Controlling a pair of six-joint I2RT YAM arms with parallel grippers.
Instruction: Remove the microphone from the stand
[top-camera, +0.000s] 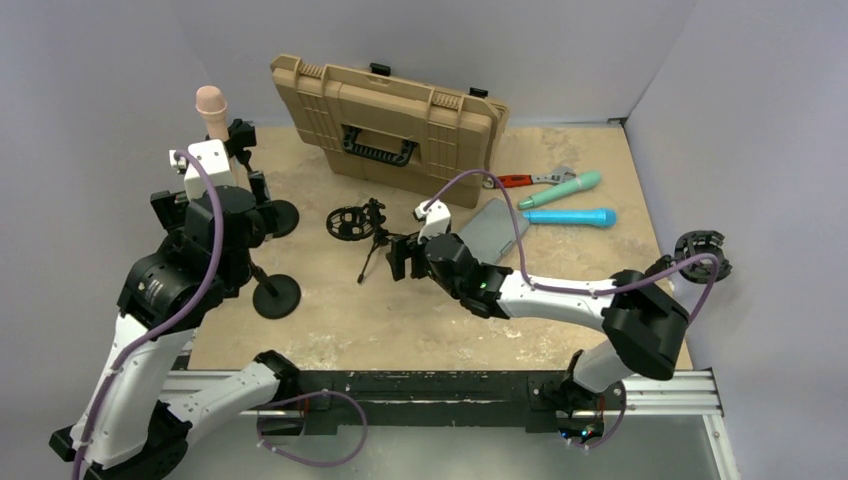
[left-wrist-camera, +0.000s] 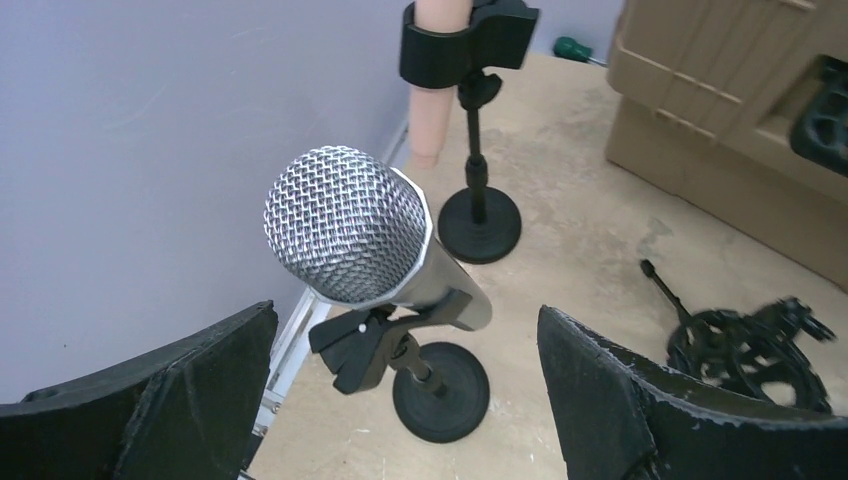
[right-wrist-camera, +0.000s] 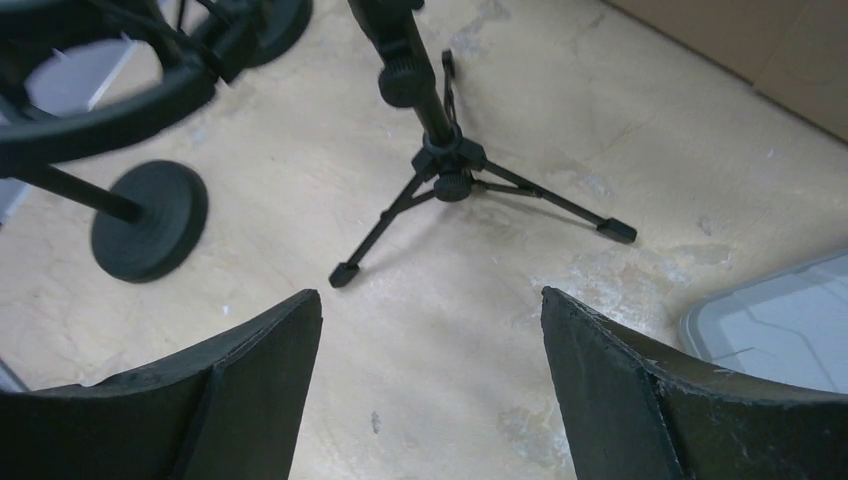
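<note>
Black fingers (left-wrist-camera: 180, 400) of the left gripper (left-wrist-camera: 408, 315) stand spread wide, nothing between them. It is released and holds nothing. The microphone (left-wrist-camera: 350, 225) lies just ahead of the tips, a little left of the middle of the gap. It shows a silver mesh head and a grey body tilted up toward the camera, seated in a black clip (left-wrist-camera: 372, 340). No contact is visible. The clip rides a short post on a round-base stand (left-wrist-camera: 440, 392) on the bench (left-wrist-camera: 580, 250).

Right gripper (right-wrist-camera: 430, 298) is likewise released, hanging over a tripod stand (right-wrist-camera: 445, 170) and touching nothing. It is not bracing the round base.

Further out there is a second round-base stand (left-wrist-camera: 480, 225) carrying a peach microphone (left-wrist-camera: 436, 120), just behind the target. A shock mount (left-wrist-camera: 750, 340) sits to the right and a tan case (left-wrist-camera: 720, 130) beyond it.

Risks, as judged:
- Closing where the gripper now points would catch the mesh head, not the body — a rounded surface, likely to slip or dent.
- The clip looks snug. A pull with the base unheld could lift or topple the whole stand rather than free the microphone.
- A toppling stand, or a wide swing of the arm, could knock over the peach microphone's stand, which is close behind.
- The tilt matters — a pull off the microphone's axis would bind it in the clip.
</note>
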